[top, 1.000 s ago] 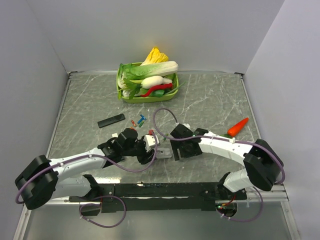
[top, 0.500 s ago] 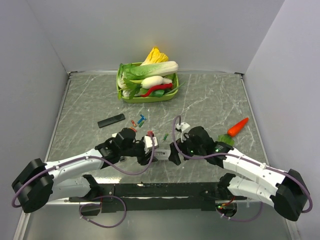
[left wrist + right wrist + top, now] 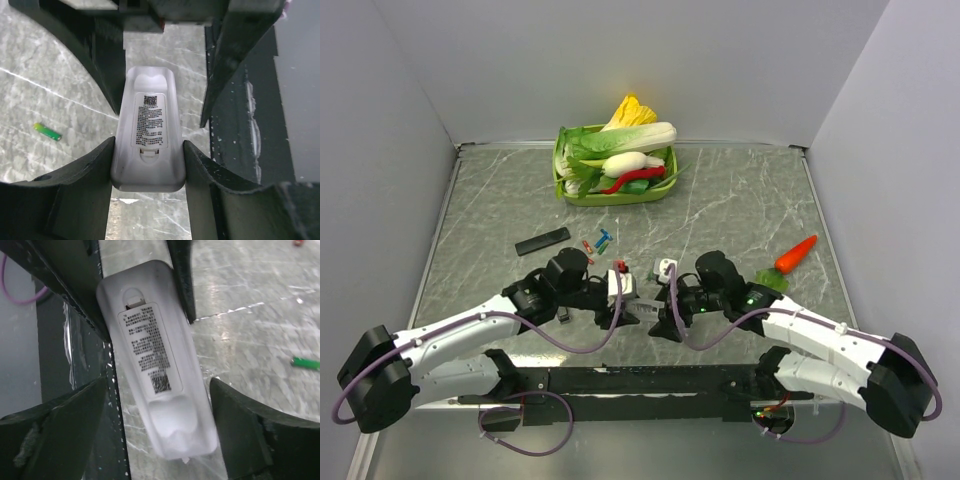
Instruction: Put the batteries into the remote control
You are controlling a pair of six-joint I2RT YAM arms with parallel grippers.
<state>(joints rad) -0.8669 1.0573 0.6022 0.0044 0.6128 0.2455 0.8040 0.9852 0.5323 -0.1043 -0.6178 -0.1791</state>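
The white remote control [image 3: 148, 130] is held above the table, label side up, and my left gripper [image 3: 149, 145] is shut on its squared end, both fingers pressed against its sides. My right gripper [image 3: 159, 385] is open and straddles the rounded end of the remote [image 3: 155, 360], with a gap on each side. In the top view the two grippers face each other, left [image 3: 623, 303] and right [image 3: 665, 315]. One green battery [image 3: 47, 132] lies on the table beside the remote and shows again as a green battery [image 3: 306, 362] in the right wrist view. Red [image 3: 587, 246] and blue [image 3: 604, 238] batteries lie farther back.
A black remote [image 3: 542, 241] lies at the back left of the batteries. A green basket [image 3: 563, 180] full of vegetables stands at the back. A carrot [image 3: 795, 253] lies at the right. The black base rail [image 3: 650, 380] runs along the near edge.
The right arm has risen and its open gripper has settled around the remote's free end. The left gripper keeps its hold on the remote, raised slightly.
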